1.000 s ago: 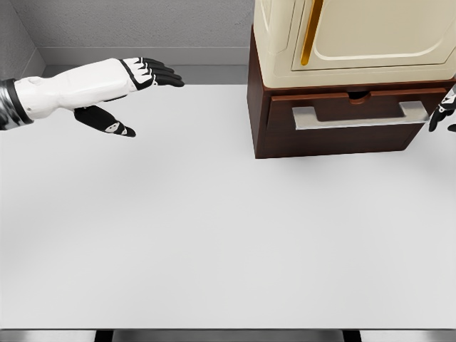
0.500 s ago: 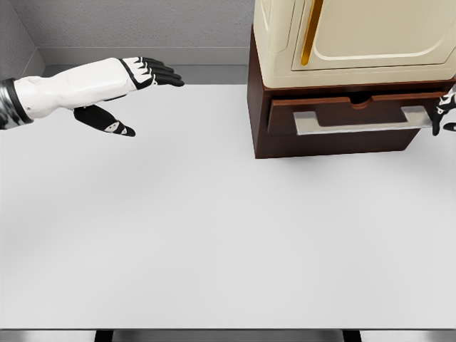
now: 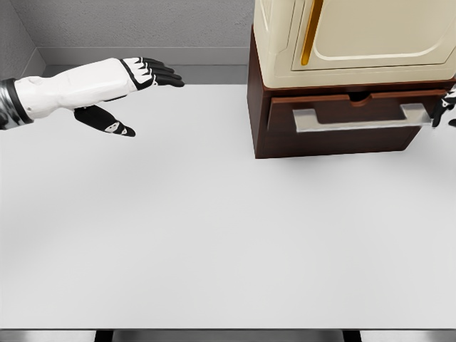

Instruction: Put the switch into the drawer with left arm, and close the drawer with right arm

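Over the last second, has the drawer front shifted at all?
Yes. The drawer has slid further into the brown cabinet: its silver handle sits higher and closer to the cream appliance than before, with the right hand at its end.

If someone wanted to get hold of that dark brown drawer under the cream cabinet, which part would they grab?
Probably the silver bar handle across the front of the drawer. It runs horizontally and stands off the wood on two end posts, leaving a gap behind for fingers. Coming from the front and hooking over the bar's middle looks most sensible. The right hand sits at its right end, at the picture's edge.
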Controlling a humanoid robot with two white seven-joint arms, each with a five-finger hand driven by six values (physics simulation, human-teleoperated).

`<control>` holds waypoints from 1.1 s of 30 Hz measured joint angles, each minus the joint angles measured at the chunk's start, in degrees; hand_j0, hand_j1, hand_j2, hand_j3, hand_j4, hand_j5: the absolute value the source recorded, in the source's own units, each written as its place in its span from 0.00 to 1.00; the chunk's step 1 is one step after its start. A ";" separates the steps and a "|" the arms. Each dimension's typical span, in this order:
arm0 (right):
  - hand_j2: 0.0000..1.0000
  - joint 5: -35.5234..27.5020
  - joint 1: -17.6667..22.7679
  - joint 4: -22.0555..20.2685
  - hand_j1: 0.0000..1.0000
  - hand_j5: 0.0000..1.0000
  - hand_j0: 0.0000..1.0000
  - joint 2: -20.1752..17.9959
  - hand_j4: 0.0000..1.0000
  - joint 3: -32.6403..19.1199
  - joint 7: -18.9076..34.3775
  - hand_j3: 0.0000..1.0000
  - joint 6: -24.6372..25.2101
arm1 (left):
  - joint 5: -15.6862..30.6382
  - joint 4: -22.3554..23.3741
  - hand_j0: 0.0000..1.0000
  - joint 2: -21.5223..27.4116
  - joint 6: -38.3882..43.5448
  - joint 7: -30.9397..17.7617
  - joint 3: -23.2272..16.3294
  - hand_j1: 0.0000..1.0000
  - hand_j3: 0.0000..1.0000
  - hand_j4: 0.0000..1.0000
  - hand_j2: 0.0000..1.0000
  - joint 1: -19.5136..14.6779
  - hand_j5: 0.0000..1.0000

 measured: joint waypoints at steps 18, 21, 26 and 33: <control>0.59 -0.23 -0.18 2.37 0.59 0.59 0.59 1.46 0.59 -0.54 -0.06 0.59 0.73 | 0.00 -0.03 1.00 0.07 0.01 0.00 0.03 1.00 1.00 1.00 1.00 0.00 1.00; 0.59 -0.19 -0.35 2.66 0.59 0.59 0.59 1.62 0.59 -0.50 -0.02 0.59 0.51 | 0.00 -0.08 1.00 0.05 0.01 -0.01 0.02 1.00 1.00 1.00 1.00 0.00 1.00; 0.59 -0.77 -0.62 4.17 0.59 0.59 0.59 2.66 0.59 -0.90 -0.07 0.59 0.51 | 0.00 -0.10 1.00 0.08 0.00 0.00 0.01 1.00 1.00 1.00 1.00 0.00 1.00; 0.59 -0.89 -0.62 5.27 0.59 0.59 0.59 3.45 0.59 -1.57 -0.06 0.59 0.30 | 0.00 -0.09 1.00 0.08 0.00 0.00 0.00 1.00 1.00 1.00 1.00 0.00 1.00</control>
